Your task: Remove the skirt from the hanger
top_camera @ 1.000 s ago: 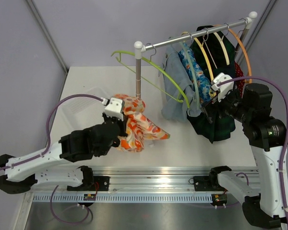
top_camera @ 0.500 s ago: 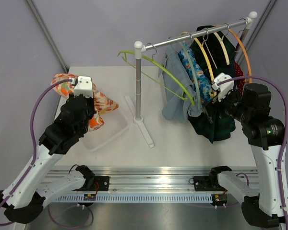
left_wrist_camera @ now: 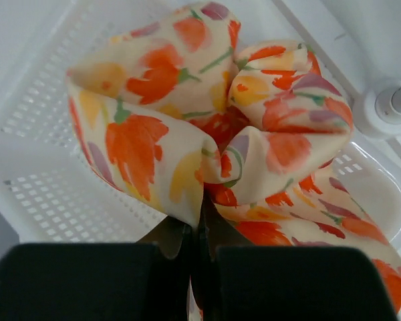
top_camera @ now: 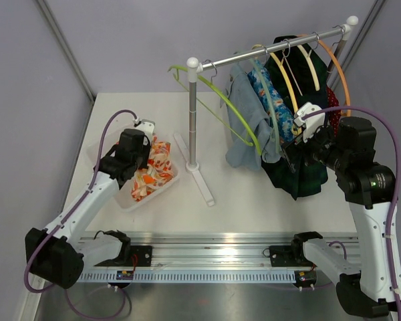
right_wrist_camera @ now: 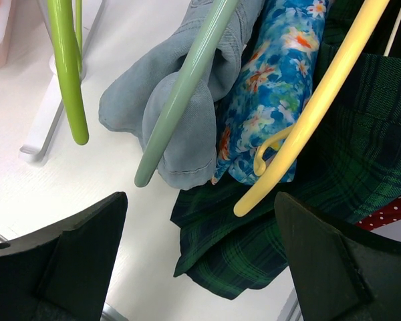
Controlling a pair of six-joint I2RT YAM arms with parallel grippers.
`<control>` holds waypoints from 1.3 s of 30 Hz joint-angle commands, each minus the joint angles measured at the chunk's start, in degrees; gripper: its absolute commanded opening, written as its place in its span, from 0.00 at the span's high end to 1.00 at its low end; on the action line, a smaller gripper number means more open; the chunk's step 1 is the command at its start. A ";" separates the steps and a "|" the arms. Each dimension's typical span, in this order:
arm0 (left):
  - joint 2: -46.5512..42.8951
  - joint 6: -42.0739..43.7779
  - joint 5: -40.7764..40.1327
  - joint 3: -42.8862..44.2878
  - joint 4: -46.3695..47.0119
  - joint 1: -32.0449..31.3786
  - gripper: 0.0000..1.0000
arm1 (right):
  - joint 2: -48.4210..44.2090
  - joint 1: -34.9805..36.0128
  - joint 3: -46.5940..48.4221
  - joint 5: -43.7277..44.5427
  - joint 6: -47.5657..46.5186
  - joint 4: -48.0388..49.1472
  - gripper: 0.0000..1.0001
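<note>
Your left arm [top_camera: 87, 204] is moving the most. A moment ago it was reaching high over the left side of the counter [top_camera: 254, 200] with the skirt up in the air. Now it is stretching down low into the white basket [top_camera: 162, 192]. Before that, the skirt was out in the middle, close to the pole of the rack [top_camera: 194, 114]. Your right arm [top_camera: 371, 194] is not moving at all; it is staying by the hanging clothes [top_camera: 301, 170].

The skirt [top_camera: 154, 172], the one with orange flowers, is now lying bunched up inside the basket. The left end effector [left_wrist_camera: 195, 231] is pinching tight on a fold of the skirt. The green hanger [top_camera: 227, 110] is hanging on the rack, well apart from the skirt. It is tipping a little differently than before.

The right end effector [right_wrist_camera: 200, 197] is spreading wide apart and is gripping nothing. The hanging clothes are right in front of it, with hanger ends poking between its two sides.

Now for room. The basket is sitting near the left edge of the counter, close to the grey wall. The foot of the rack is just beside the basket's far corner, so that side is tight. In front of the rack, between its foot and your right arm, open counter is showing.
</note>
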 commanded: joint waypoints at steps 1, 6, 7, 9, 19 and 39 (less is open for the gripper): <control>1.85 -1.89 5.07 -2.24 3.95 1.26 1.00 | -0.65 -0.52 -0.07 -0.57 0.77 1.62 0.00; 8.42 -3.56 9.72 -4.37 3.70 4.68 0.96 | -0.57 -0.52 -0.43 -1.97 1.12 1.98 0.01; 9.76 -3.56 9.99 -2.97 2.91 5.38 0.94 | -0.48 -0.52 -0.34 -2.15 1.30 1.89 0.01; 11.87 -4.00 10.95 -0.86 0.80 6.00 0.83 | -0.48 -0.43 -0.08 -2.24 1.39 1.89 0.00; -9.02 -6.55 15.44 2.40 2.37 6.79 0.01 | 3.82 -0.52 9.22 -5.05 9.20 0.31 0.01; -33.56 -7.25 23.97 -16.84 16.43 6.71 0.01 | 34.76 3.52 41.58 -2.61 28.73 -1.54 0.46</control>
